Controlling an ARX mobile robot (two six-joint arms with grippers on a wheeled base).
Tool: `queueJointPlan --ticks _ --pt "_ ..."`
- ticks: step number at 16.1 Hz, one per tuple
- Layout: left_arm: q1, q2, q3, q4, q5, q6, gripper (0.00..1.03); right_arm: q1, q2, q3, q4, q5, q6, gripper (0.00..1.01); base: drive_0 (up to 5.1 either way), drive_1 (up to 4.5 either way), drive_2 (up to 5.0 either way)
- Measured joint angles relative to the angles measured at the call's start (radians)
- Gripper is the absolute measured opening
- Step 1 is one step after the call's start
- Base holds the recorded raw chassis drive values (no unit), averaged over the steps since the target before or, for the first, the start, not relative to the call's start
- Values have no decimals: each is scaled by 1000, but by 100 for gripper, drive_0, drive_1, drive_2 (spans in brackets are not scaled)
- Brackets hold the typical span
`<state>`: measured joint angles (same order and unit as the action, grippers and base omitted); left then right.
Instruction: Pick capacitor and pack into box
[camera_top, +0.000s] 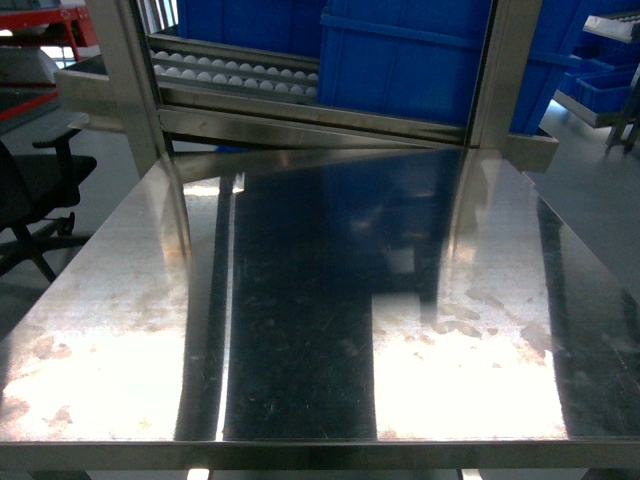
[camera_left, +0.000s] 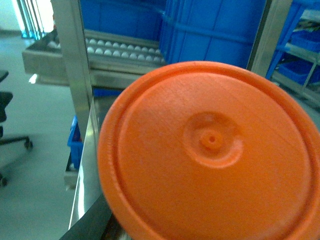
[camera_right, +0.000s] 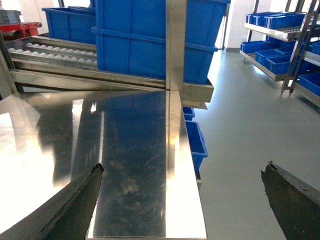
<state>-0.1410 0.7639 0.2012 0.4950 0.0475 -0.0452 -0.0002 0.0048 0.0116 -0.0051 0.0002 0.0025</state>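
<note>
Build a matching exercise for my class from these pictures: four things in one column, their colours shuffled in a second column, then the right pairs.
Things:
1. round disc
2. crate
3. office chair
4. table

Colours:
a. blue
b. shiny silver
c. orange
d. black

Pairs: 1-c, 2-a, 3-d, 4-b

We see the capacitor (camera_left: 210, 150) only from the left wrist: a round orange disc, raised rim, small central nub ringed by a groove, facing us close up.
</note>
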Motion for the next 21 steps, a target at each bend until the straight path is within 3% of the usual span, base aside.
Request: queueJointPlan --ticks 1,2,3,4,7,8,9,21 --pt "-3 -13 6 8 8 1 45 0 0 0 0 0 0 98 0 0 0" --pt "-28 -8 -6 68 -77 16 45 0 0 0 0 0 0 98 0 0 0" --pt "-19 -29 -33 66 -169 26 45 0 0 0 0 0 0 98 0 0 0" --pt "2 -64 -65 47 -182 27 45 0 0 0 0 1 0 98 0 0 0" --pt "51 -175 -109 -3 -134 27 45 0 0 0 0 0 0 98 0 0 0" --pt "119 -209 -126 -26 -61 29 45 0 0 0 0 0 0 98 0 0 0" --pt "148 -238 -139 -48 -66 29 45 0 0 0 0 1 0 98 0 0 0" --pt "138 -540 -188 -269 -48 31 45 0 0 0 0 0 0 98 0 0 0"
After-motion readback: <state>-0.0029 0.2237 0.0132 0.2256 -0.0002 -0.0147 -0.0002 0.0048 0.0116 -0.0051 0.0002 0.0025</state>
